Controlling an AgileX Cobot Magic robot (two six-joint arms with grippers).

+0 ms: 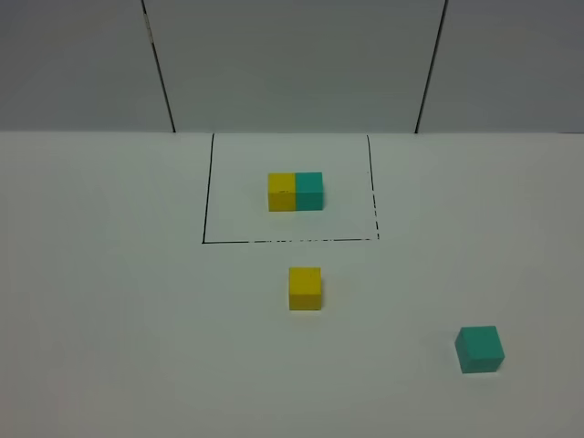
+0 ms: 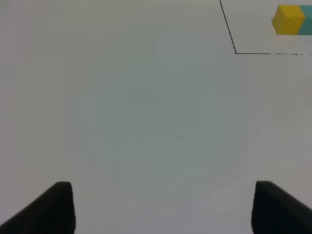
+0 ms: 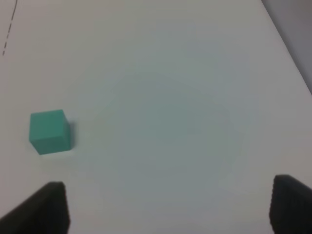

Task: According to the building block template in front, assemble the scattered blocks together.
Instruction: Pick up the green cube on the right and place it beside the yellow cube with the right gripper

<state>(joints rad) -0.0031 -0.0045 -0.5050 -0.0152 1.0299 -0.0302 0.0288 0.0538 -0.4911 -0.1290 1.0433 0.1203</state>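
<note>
The building block template [image 1: 296,192], a yellow cube joined to a teal-green cube, sits inside a thin black drawn rectangle [image 1: 208,196] at the back middle of the table. Its yellow half also shows in the left wrist view [image 2: 288,19]. A loose yellow cube [image 1: 305,288] lies just in front of the rectangle. A loose teal-green cube [image 1: 480,349] lies at the front right and also shows in the right wrist view [image 3: 48,131]. My left gripper [image 2: 163,207] is open over bare table. My right gripper [image 3: 168,207] is open and empty.
The white table [image 1: 109,301] ends at a grey wall [image 1: 292,64] at the back. The table's right edge shows in the right wrist view [image 3: 287,48]. Neither arm shows in the exterior high view.
</note>
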